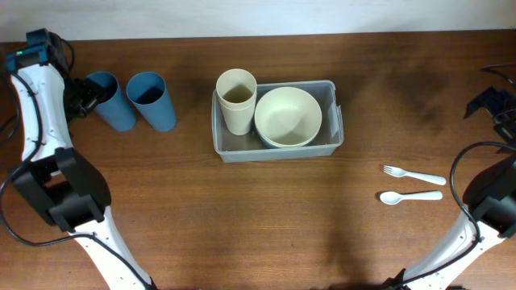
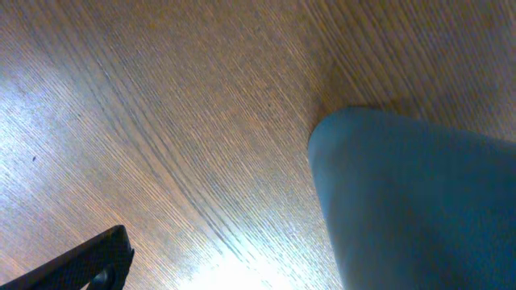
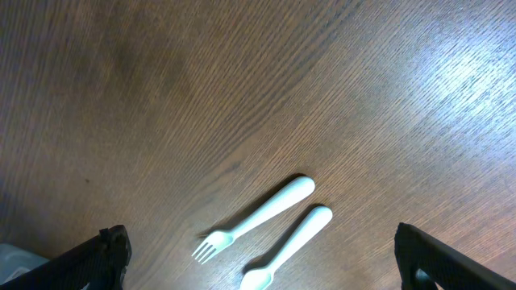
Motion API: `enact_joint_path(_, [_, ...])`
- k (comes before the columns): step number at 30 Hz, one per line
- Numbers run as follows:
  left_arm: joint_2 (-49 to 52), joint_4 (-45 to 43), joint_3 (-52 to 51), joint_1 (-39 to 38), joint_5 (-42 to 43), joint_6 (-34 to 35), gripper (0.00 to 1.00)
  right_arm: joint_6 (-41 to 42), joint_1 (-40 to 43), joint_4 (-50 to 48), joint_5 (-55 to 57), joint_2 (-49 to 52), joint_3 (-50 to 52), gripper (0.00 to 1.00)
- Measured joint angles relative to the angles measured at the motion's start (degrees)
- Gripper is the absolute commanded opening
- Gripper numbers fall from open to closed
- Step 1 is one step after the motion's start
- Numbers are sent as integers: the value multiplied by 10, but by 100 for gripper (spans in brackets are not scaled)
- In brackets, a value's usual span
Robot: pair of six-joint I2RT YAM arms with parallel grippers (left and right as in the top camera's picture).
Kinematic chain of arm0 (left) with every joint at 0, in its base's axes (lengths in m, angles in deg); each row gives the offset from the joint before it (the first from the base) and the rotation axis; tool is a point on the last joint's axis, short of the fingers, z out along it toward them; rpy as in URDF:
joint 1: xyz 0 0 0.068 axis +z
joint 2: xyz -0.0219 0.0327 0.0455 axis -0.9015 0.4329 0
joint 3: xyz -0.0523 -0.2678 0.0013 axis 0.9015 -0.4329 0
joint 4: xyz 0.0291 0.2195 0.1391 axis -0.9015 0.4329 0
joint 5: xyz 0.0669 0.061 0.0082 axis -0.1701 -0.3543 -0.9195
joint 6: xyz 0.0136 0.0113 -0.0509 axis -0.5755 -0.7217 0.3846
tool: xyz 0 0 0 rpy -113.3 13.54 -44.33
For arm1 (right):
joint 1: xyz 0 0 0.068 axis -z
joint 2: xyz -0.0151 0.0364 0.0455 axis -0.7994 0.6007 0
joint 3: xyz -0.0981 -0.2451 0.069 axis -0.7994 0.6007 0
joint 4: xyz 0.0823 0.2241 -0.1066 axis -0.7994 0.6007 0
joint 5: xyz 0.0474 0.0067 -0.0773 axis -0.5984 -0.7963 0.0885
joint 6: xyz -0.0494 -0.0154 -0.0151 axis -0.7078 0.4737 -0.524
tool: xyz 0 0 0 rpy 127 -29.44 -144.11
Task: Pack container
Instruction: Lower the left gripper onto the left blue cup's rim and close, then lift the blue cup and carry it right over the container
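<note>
The clear plastic container (image 1: 274,153) sits at the table's middle. A cream cup (image 1: 237,101) stands in its left end and a cream bowl (image 1: 288,116) fills the rest. Two blue cups (image 1: 111,100) (image 1: 151,100) stand upright to its left. My left gripper (image 1: 84,95) is open, right beside the leftmost blue cup. In the left wrist view that cup (image 2: 419,201) fills the right side, one finger (image 2: 89,262) shows and the other is hidden. My right gripper (image 1: 490,101) is open and empty at the far right, above a white fork (image 3: 254,217) and white spoon (image 3: 286,250).
The fork (image 1: 414,174) and spoon (image 1: 409,196) lie side by side on the bare wood to the right of the container. A corner of the container shows at the lower left of the right wrist view (image 3: 10,258).
</note>
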Motion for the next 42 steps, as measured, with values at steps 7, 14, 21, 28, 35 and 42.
enact_joint_path(7, [0,8,1,0,0,-1,91,0,0,0,0,0,0,99])
enact_joint_path(14, [0,11,2,0,2,-8,56,0,0,0,0,0,0,99])
enact_joint_path(21, [0,12,2,0,3,-9,21,0,0,0,0,0,0,99])
enact_joint_path(28, [0,12,2,0,3,-9,2,0,0,0,0,0,0,99])
enact_joint_path(35, [0,39,17,0,3,-9,2,0,0,0,0,0,0,99])
enact_joint_path(42, [-17,115,115,0,3,-8,1,0,0,0,0,0,0,99])
